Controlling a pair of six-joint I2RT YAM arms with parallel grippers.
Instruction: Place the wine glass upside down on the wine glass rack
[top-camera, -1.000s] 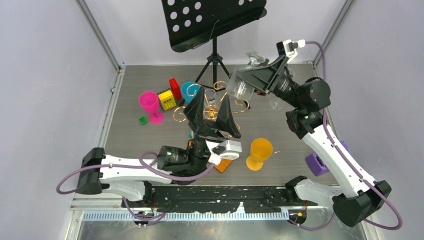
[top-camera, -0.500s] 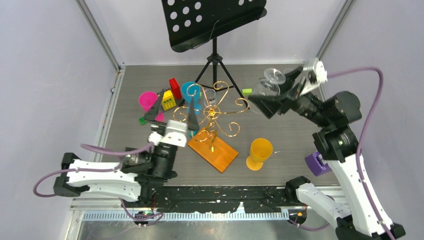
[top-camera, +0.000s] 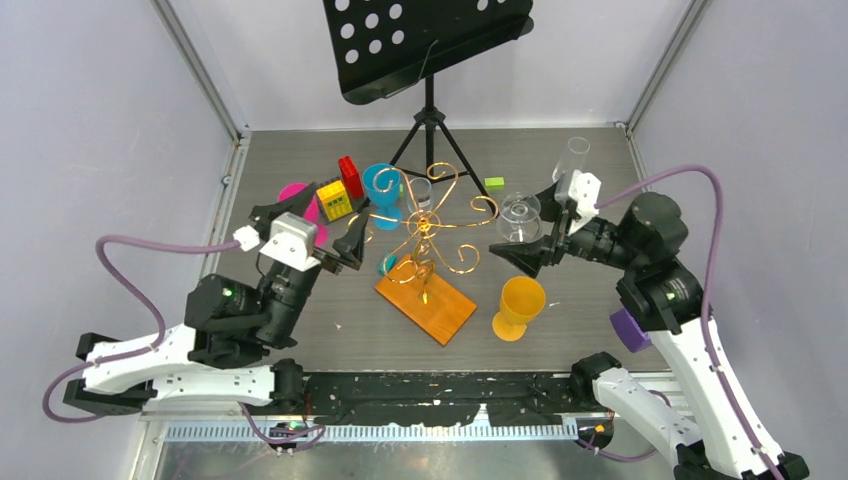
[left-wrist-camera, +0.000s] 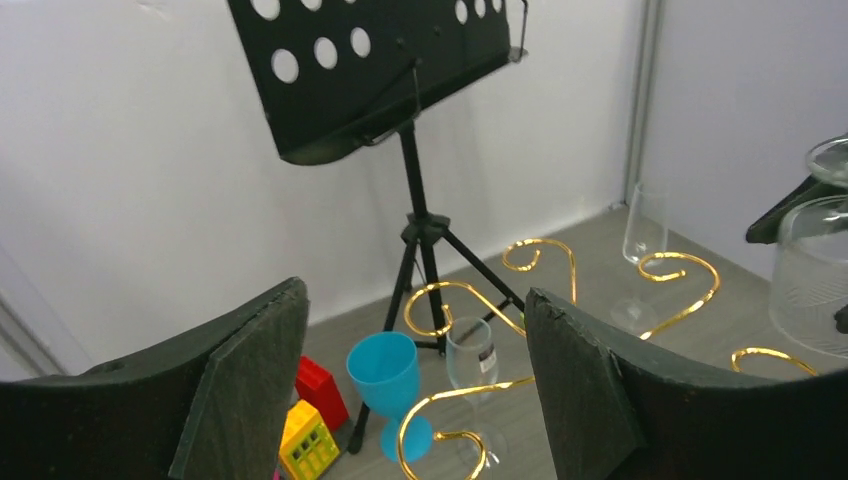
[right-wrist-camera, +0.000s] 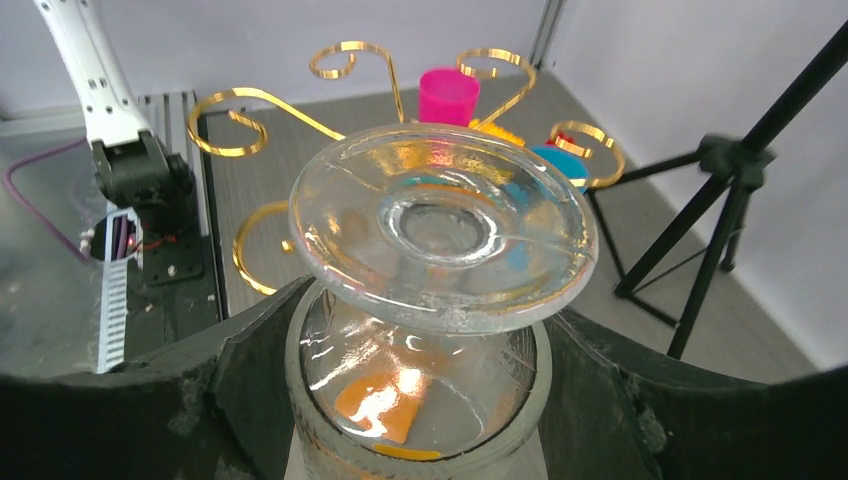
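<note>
Top external view shows the right gripper (top-camera: 532, 232) closed on the bowl of the wine glass (top-camera: 520, 212). It holds the glass above the table (top-camera: 578, 292) with the foot upward, just to the right of the wine glass rack (top-camera: 432, 232). The glass does not hang on any of the gold loop arms, and I cannot tell if it touches the nearest curl. The rack stands upright on its orange base (top-camera: 430, 305) near the middle of the table. In the right wrist view the round foot of the glass faces the camera, and the bowl sits between the two dark fingers (right-wrist-camera: 600, 400). The left gripper (top-camera: 312, 228) is wide open and holds nothing. It is to the left of the rack, partly over a magenta cup (top-camera: 293, 192). In the left wrist view a blue cup (left-wrist-camera: 385, 370) and the black music stand (left-wrist-camera: 380, 70) show between its fingers. An orange cup (top-camera: 520, 300) stands on the table, nearer to the arms than the held glass.
</note>
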